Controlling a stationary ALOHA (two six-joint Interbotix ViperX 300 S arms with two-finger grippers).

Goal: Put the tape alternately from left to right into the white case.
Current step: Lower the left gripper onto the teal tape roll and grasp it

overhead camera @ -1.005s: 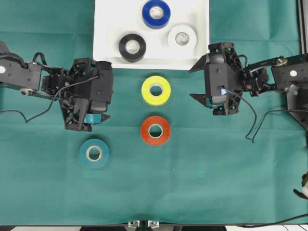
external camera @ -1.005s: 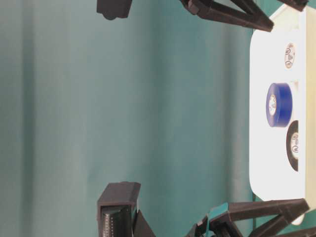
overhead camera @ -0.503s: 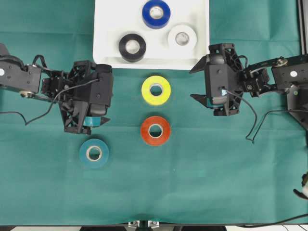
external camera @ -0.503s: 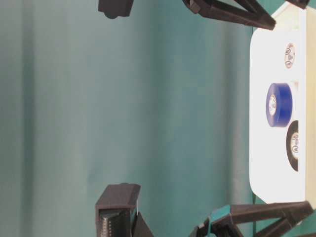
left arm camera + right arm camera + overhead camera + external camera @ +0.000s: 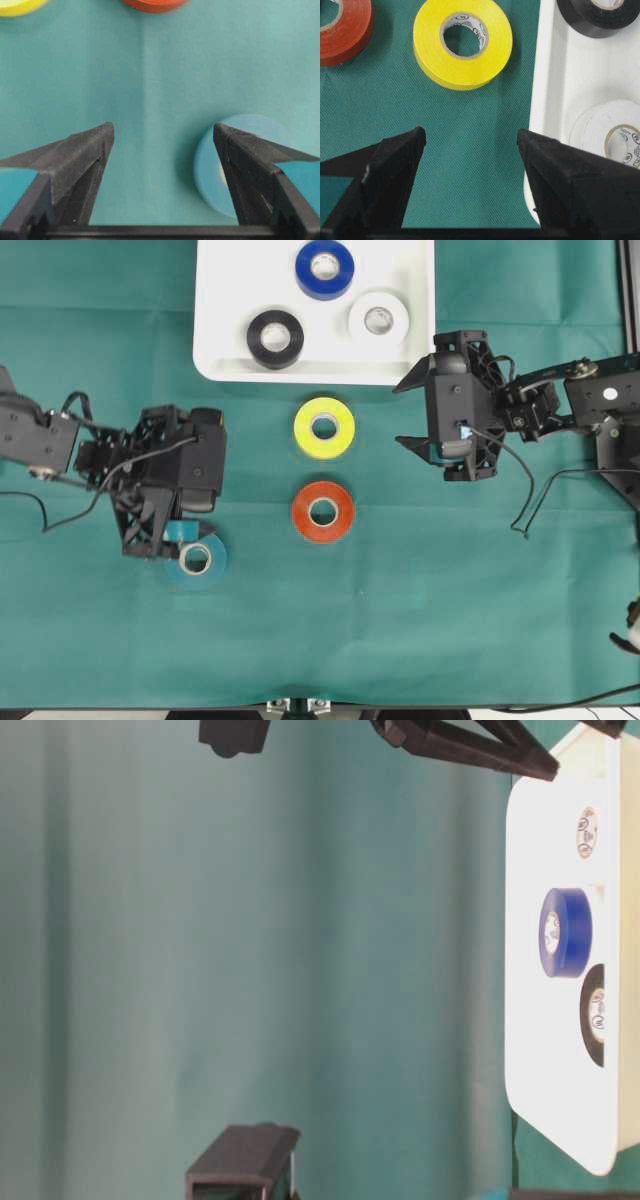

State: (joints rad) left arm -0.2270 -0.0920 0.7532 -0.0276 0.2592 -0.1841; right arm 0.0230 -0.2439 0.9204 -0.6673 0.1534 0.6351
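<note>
The step in hand looks like the left arm's pick of the teal roll (image 5: 196, 558): the left gripper (image 5: 178, 540) hangs over that roll's upper-left edge, its jaws part-way apart with nothing between them. In the left wrist view the roll (image 5: 235, 165) sits off to the right, partly behind one finger (image 5: 260, 170) rather than between the two, so the next move, as I judge it, calls for shifting the gripper sideways until the jaws straddle the roll or its wall, then lowering and closing. A descent from here would risk landing a finger on top of the roll. The right gripper (image 5: 412, 412) stands wide and empty just below the case's lower right corner, near the yellow roll (image 5: 324, 427). The white case (image 5: 215, 300) lies at the far edge of the green tabletop (image 5: 450, 590) and holds three rolls lying flat: a blue one (image 5: 324, 268) at the top, a black one (image 5: 275, 338) lower left, a white one (image 5: 379, 317) to the right, each apart from the others. Yellow, red (image 5: 323, 511) and teal rolls are outside on the tabletop, so the task seems about half done.
</note>
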